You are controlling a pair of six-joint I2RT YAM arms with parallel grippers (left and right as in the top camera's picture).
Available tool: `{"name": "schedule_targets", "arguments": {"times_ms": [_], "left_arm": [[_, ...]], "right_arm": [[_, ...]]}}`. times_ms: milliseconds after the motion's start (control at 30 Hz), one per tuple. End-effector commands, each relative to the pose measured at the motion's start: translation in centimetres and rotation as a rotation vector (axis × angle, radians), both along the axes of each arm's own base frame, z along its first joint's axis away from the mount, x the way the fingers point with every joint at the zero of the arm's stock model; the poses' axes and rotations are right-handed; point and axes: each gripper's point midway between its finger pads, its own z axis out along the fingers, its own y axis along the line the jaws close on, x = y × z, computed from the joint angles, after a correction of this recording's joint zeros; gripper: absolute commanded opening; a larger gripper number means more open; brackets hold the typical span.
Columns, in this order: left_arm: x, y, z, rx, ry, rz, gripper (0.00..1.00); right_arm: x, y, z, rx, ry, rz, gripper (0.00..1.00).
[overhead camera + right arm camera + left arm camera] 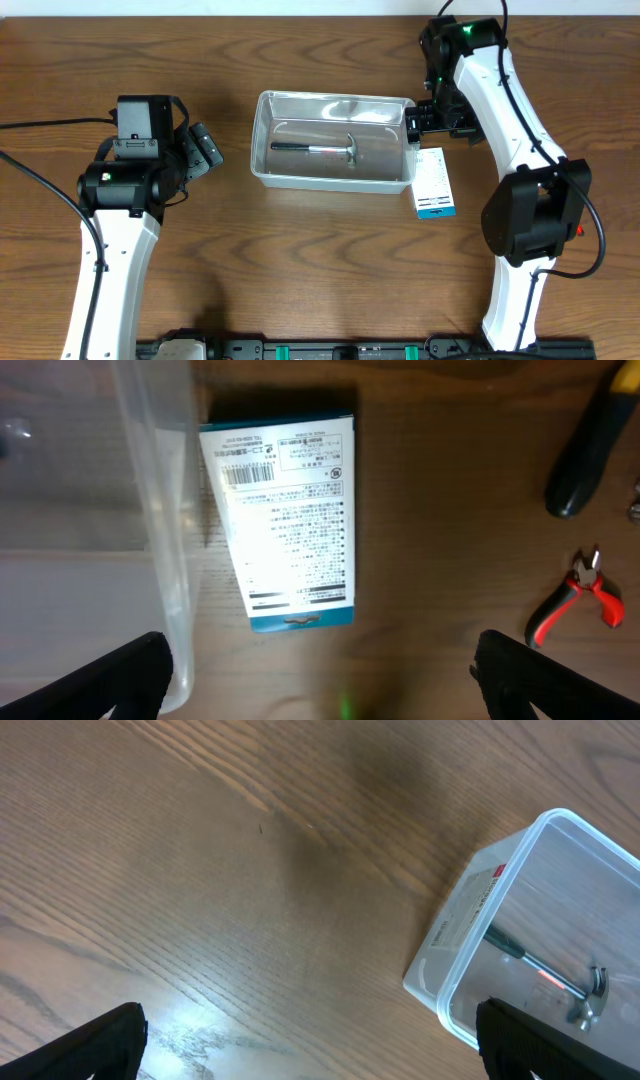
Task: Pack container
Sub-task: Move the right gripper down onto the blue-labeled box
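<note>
Right gripper [325, 672] spread wide, empty, above box [287, 520].

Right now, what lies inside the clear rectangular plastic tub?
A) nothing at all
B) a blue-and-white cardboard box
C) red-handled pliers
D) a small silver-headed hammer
D: the small silver-headed hammer lies on the floor of the clear rectangular plastic tub, while the blue-and-white cardboard box rests outside it on the wood.
</note>
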Motion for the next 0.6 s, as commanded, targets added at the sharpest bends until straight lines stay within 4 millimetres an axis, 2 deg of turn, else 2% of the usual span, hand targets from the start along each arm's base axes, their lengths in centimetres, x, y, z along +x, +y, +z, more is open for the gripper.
{"name": "schedule_targets", "arguments": {"times_ms": [0, 133, 300, 567], "left_arm": [[0.2, 0.3, 0.2, 0.011, -0.001, 0.009, 0.98], [0.2, 0.3, 0.2, 0.011, -0.001, 0.009, 0.98], [0.2, 0.3, 0.2, 0.011, -0.001, 0.009, 0.98], [0.2, 0.3, 0.2, 0.011, -0.001, 0.009, 0.98]], "right_arm": [[-0.4, -0.8, -0.1, 0.010, 0.009, 0.025, 0.99], [-0.8, -1.7, -1.7, 0.007, 0.032, 0.005, 0.99], [-0.9, -2.3, -2.3, 0.045, 0.047, -0.004, 0.99], [-0.6, -1.2, -3.7, 0.124, 0.040, 0.002, 0.99]]}}
